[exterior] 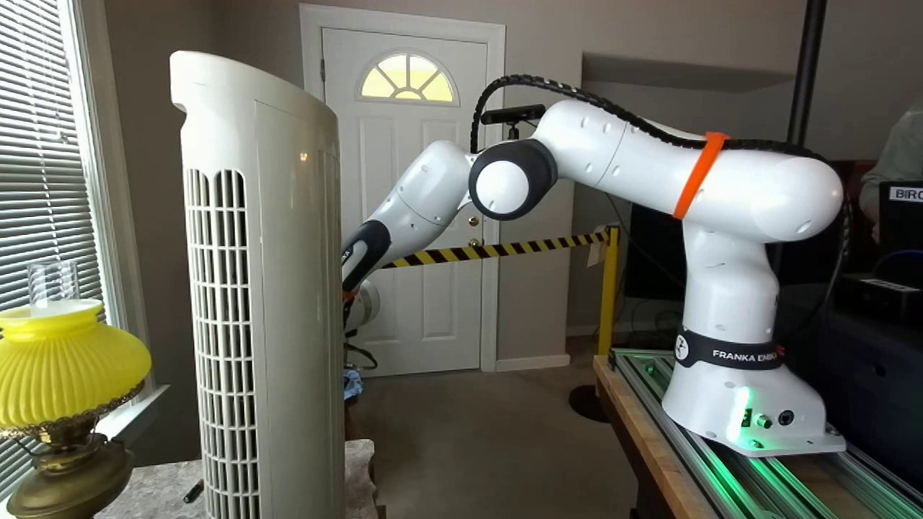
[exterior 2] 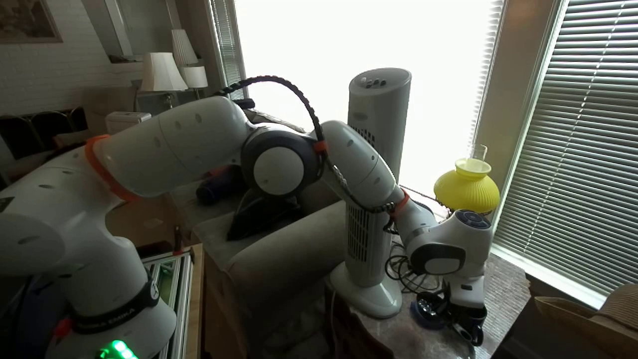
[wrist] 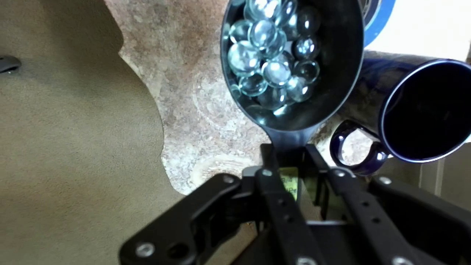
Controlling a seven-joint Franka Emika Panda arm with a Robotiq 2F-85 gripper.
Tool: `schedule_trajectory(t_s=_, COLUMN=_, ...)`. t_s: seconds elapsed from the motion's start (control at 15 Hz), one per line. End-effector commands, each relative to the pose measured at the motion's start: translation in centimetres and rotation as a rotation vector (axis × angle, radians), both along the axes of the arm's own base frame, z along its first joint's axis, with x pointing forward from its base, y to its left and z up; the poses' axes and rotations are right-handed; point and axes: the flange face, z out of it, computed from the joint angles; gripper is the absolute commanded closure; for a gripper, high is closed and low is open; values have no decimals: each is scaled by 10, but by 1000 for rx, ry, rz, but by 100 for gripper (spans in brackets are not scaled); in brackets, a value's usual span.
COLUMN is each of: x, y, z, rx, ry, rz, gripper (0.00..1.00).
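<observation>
My gripper (wrist: 287,152) is shut on the handle of a dark ladle (wrist: 342,81). The ladle's bowl holds several clear glass marbles (wrist: 265,59). The ladle and marbles also show small in an exterior view (exterior 2: 431,302). A dark blue mug (wrist: 368,88) with its handle towards the gripper is right of the ladle in the wrist view, its inside dark. A blue-rimmed round thing (wrist: 384,20) is partly hidden behind the ladle; it also shows in an exterior view (exterior 2: 422,319). In an exterior view the tower fan hides the gripper.
A white tower fan (exterior: 299,288) stands close to the arm, also in an exterior view (exterior 2: 371,239). A lamp with a yellow shade (exterior 2: 466,187) and loose black cables (exterior 2: 406,269) are on the stone-topped table (exterior 2: 503,284). A sofa arm (exterior 2: 294,249) is beside the fan.
</observation>
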Motion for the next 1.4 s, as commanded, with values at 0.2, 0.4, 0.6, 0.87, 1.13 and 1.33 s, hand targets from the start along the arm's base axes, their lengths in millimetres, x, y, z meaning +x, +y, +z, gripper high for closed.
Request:
schedule_trajectory(t_s=0.2, x=5, y=-4, z=6, rx=-4, ry=9, rz=-2, gripper=94)
schedule_trajectory(t_s=0.4, x=7, y=-5, z=6, rx=20, ry=-22, rz=-1, gripper=94)
schedule_trajectory(t_s=0.6, x=6, y=0, z=1, rx=46, ry=-48, rz=-4, gripper=94)
schedule_trajectory(t_s=0.87, x=7, y=0, z=-6, rx=50, ry=-158, rz=-37, gripper=94)
schedule_trajectory(t_s=1.13, x=4, y=2, z=-11, rx=66, ry=-240, rz=-40, gripper=94)
schedule_trajectory(t_s=1.33, x=-2, y=8, z=-16, rx=88, ry=-277, rz=-24, gripper=94)
